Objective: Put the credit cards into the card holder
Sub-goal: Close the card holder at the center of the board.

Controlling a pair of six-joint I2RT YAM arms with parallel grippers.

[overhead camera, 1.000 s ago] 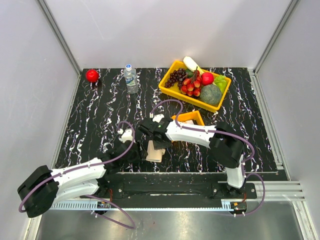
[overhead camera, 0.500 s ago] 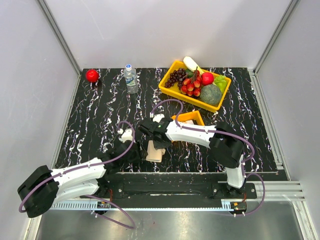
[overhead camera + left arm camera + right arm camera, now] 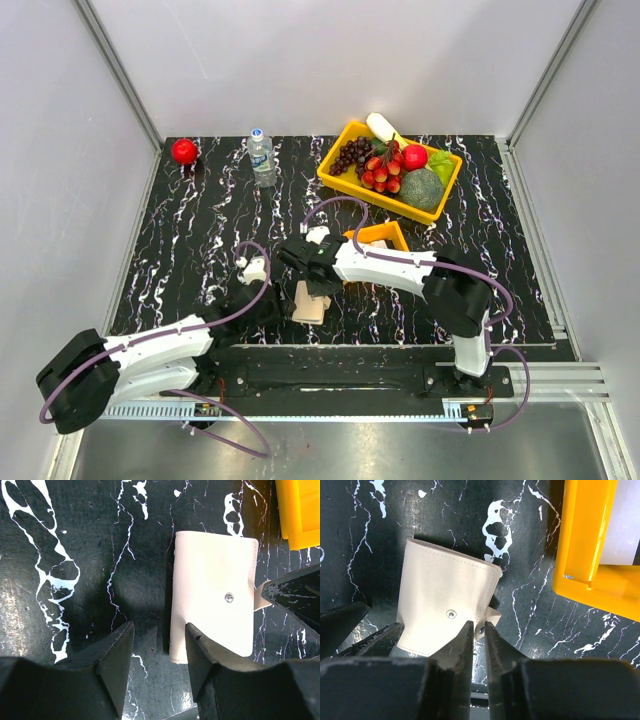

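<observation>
The card holder [image 3: 310, 302] [image 3: 212, 595] [image 3: 440, 605] is a closed beige wallet with a metal snap, lying flat on the black marbled table. Its small strap tab sticks out from the right edge. My right gripper [image 3: 478, 626] [image 3: 318, 285] has its jaws nearly together, with that tab pinched between the tips. My left gripper [image 3: 159, 630] [image 3: 264, 300] is open at the wallet's left edge, its right finger over the near left corner and bare table between the fingers. Pale credit cards [image 3: 626, 525] lie inside the small orange tray [image 3: 585, 540] [image 3: 392, 230] just right of the wallet.
A yellow tray [image 3: 335, 175] of fruit and vegetables stands at the back right. A small water bottle [image 3: 262, 157] and a red apple [image 3: 184, 150] stand along the back edge. White walls close in the table on three sides.
The right gripper's jaws have narrowed onto the wallet's strap tab. Both arms and the wallet have stayed almost in place.
</observation>
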